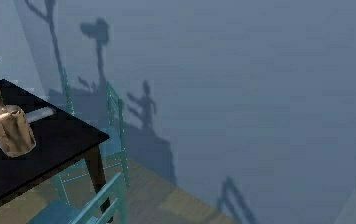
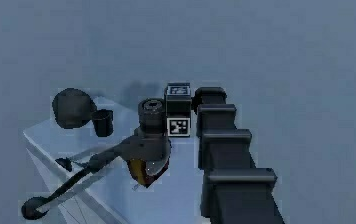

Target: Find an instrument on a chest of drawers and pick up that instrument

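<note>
Instrument: can't be named for sure, but a long dark shape (image 2: 74,184) w/ a rounded end lies slantwise on the pale blue-grey top (image 2: 46,140) in the arm side view. Its rounded end is near the picture's bottom left, and its thin end runs up toward the gripper (image 2: 144,150). We see the arm (image 2: 226,160) rise from the bottom edge to the two white marker squares (image 2: 177,110), w/ the gripper's dark body just left of them. Something orange-brown (image 2: 146,168) sits at the gripper's far end over that top, so we can't tell how the claw's fingers stand or whether it holds anything. Farther out on the top are a dark round thing (image 2: 74,107) and, just beside it, a small dark cup (image 2: 104,122), both near the back wall. The top's near corner points to the picture's left.

Fwd view: a black table (image 1: 56,150) juts in from the left, corner toward the wall, carrying a wooden block (image 1: 12,130) and a flat grey item (image 1: 38,116). Teal chairs (image 1: 111,135) stand close against its edges. Right of them we see bare wood floor (image 1: 186,205) up to the blue-grey wall (image 1: 246,90)
</note>
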Motion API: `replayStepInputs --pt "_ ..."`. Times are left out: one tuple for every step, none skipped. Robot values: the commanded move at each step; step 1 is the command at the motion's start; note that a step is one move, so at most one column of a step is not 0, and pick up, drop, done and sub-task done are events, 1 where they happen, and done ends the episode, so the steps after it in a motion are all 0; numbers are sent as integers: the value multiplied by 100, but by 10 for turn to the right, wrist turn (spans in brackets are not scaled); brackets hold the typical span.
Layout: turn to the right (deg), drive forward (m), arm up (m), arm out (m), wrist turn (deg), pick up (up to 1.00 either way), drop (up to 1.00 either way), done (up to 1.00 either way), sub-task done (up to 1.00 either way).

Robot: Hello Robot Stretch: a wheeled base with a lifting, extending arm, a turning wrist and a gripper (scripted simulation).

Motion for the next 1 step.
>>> replayStepInputs --pt "0 0 0 0 450 0 0 0 0"
